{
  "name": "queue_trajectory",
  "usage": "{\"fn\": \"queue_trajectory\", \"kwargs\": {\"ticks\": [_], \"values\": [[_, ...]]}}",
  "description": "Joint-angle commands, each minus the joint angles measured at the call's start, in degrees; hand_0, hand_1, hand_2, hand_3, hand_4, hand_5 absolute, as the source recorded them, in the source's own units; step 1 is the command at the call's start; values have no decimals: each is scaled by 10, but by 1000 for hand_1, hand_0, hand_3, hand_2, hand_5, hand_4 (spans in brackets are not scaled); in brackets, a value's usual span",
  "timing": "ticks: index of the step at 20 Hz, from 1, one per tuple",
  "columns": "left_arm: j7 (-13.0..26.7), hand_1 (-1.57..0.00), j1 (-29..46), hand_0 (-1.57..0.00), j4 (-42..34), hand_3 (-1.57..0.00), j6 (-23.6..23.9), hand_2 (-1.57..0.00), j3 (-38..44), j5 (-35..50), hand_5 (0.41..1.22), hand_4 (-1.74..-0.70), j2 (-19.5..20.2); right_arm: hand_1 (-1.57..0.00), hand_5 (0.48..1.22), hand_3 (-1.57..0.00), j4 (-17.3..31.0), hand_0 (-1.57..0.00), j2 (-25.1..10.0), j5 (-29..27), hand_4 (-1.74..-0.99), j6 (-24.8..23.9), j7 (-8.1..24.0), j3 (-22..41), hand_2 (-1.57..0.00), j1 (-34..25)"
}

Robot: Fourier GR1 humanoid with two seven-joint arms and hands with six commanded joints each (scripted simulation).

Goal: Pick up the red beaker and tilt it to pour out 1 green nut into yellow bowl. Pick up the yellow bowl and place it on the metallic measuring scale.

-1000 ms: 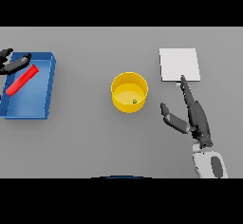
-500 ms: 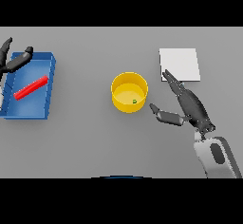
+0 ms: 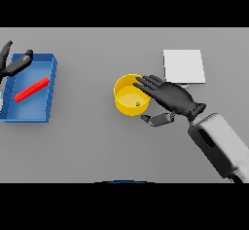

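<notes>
The robot's right hand point(image 3: 172, 99) reaches in from the near right on its white and grey arm, and sits against the right side of the round yellow bowl point(image 3: 127, 105). Its fingers are spread and only lightly bent, their tips lying over the bowl's right rim, while the thumb point(image 3: 156, 120) points left below the near right wall. The hand is open and cupped round the bowl's side rather than clamped; that pose suits a grasp across the rim, fingers on top and thumb underneath, so the judgement is that the pick-up step is at hand but not yet made. Whether the fingertips actually touch the rim is hard to tell from this angle.

Inside the bowl lies one small green nut point(image 3: 137, 104), close to the right of its floor, so the pouring part of the task looks done.

To the left, well apart from the bowl, a blue rectangular tray point(image 3: 44, 111) holds a long red beaker point(image 3: 31, 89) lying on its side, slanted across the tray floor. The left hand point(image 3: 14, 65) shows at the tray's far left corner, fingers relaxed and holding nothing.

Farther off and right of the bowl lies the flat, pale square measuring scale point(image 3: 183, 66), just beyond the right hand's wrist; the bowl has only a short way to go.
</notes>
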Motion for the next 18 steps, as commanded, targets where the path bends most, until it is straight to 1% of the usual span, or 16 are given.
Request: {"fn": "queue_trajectory", "kwargs": {"ticks": [1, 2, 4, 5, 6, 7, 8, 9, 10, 12, 13, 14, 18], "values": [[-2, 0, -4, 0, 6, 0, -1, 0, 0, -1, 691, -805, 0, 1, 643, 1, 16, 1, 0, 9, -1161, 5, -9, 10, 1, -15], [-1, 0, -8, 0, 6, 0, -5, 0, 1, 2, 692, -805, 1, 1, 642, 1, 29, 1, -5, 13, -1156, 14, -18, 16, 1, -30], [0, 0, -10, 0, 8, 0, -5, 0, 1, 1, 695, -805, 0, 1, 639, 1, 53, 1, 0, 24, -1154, 27, -33, 36, 1, -53], [-8, 0, 1, 0, -2, 0, -3, 0, 1, 4, 695, -808, -1, 1, 642, 1, 70, 1, 3, 31, -1156, 30, -40, 46, 1, -63], [-3, 1, 1, 1, -6, 1, -6, 1, 3, 7, 696, -808, 1, 1, 644, 1, 84, 1, 8, 37, -1157, 40, -38, 56, 1, -73], [-1, 1, 0, 1, 1, 1, -3, 1, 4, 5, 695, -808, 1, 1, 646, 1, 94, 1, 8, 37, -1155, 49, -46, 61, 1, -83], [0, 1, 0, 1, 1, 1, -5, 1, 4, 5, 693, -809, 1, 1, 652, 1, 99, 1, 8, 39, -1157, 63, -48, 67, 1, -94], [5, 1, -1, 1, 2, 1, -5, 1, 3, 5, 696, -808, 0, 1, 658, 1, 118, 1, 18, 44, -1161, 67, -43, 74, 1, -107], [-1, 1, 4, 1, 1, 1, -8, 1, 5, 5, 701, -805, 5, 1, 663, 1, 132, 1, 20, 49, -1159, 73, -43, 81, 1, -118], [0, 1, -5, 1, 5, 1, -4, 1, 2, 0, 700, -807, 2, 1, 670, 1, 141, 1, 28, 56, -1164, 89, -43, 97, 1, -128], [-5, 1, -5, 1, 4, 1, -8, 1, 4, 2, 702, -805, 6, 1, 673, 1, 150, 1, 25, 62, -1168, 97, -45, 103, 1, -137], [-8, 1, 1, 1, 2, 1, -8, 1, 1, 1, 703, -801, 4, 1, 674, 1, 162, 1, 33, 66, -1174, 100, -36, 109, 1, -140], [0, 1, 8, 1, -5, 1, -10, 1, 4, 3, 704, -797, 9, 1, 684, -8, 213, 1, 45, 72, -1186, 100, -47, 117, 1, -167]]}}
